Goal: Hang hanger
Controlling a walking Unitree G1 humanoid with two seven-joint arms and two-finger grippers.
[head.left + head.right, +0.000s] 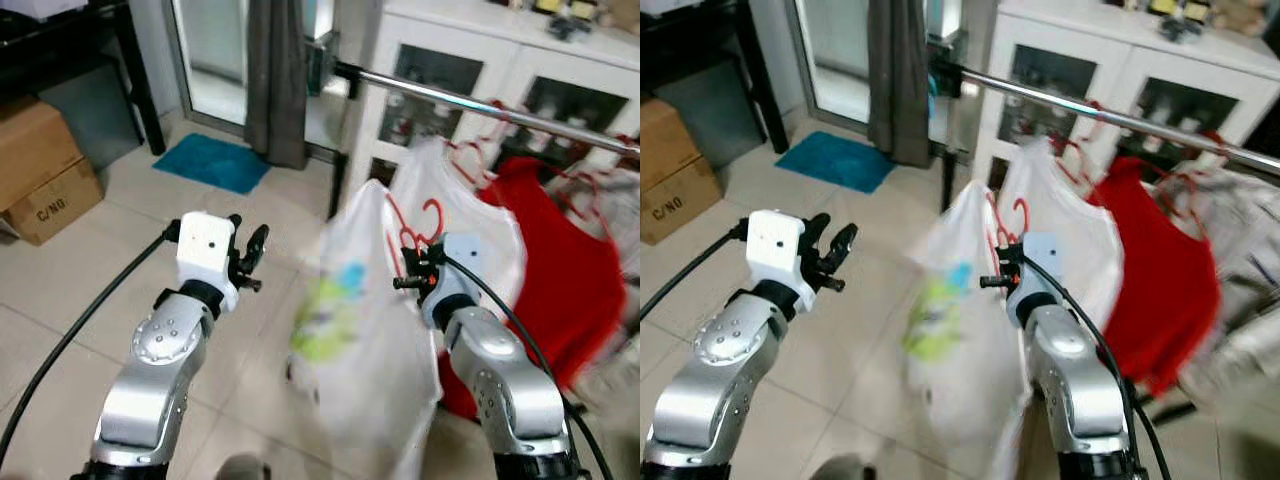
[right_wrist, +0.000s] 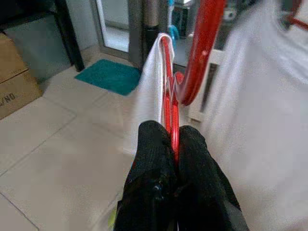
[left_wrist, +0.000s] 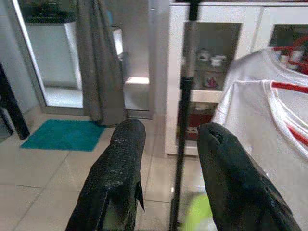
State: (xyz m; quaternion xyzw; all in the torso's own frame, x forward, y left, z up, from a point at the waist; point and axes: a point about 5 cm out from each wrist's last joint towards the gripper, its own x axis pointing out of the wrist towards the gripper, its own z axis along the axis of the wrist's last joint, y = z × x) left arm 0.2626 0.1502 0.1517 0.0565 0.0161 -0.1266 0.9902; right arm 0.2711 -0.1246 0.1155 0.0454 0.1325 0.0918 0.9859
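Right gripper pinches red hanger bearing white shirt

Floor: pale tiles | teal mat | grey curtain | white glass-door cabinet | cardboard boxes | black shelf frame

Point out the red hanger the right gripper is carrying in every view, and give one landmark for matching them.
Left eye: red hanger, centre-right, above the right gripper.
Right eye: centre.
Left wrist: red bands in the white shirt's neckline at the right edge; which hanger they belong to is unclear.
Right wrist: centre, clamped between the black fingers.
Shared landmark: teal mat.
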